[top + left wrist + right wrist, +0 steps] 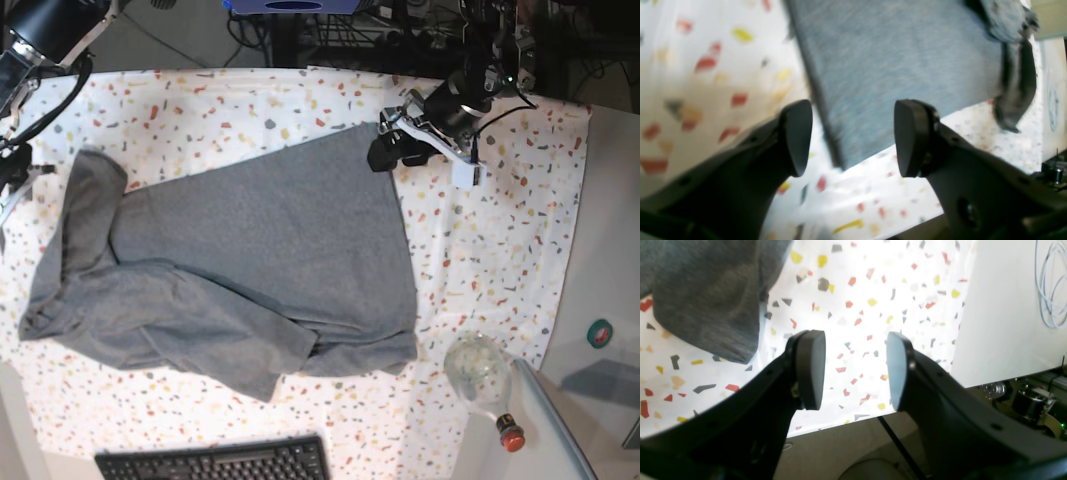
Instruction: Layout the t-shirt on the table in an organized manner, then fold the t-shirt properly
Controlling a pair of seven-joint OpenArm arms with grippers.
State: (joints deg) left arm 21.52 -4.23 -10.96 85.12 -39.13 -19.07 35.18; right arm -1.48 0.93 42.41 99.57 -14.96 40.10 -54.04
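The t-shirt lies rumpled on the counter. The left hand hovers over its corner, pads apart. The right hand is spread too, holding nothing.

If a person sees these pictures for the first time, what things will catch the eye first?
First, the grey t-shirt, lying spread but rumpled across the middle of the speckled table, with its lower edge folded over. Next, the left gripper, open at the shirt's far corner. Then a clear bottle with a red cap, lying by the table's near edge, beside a black keyboard.
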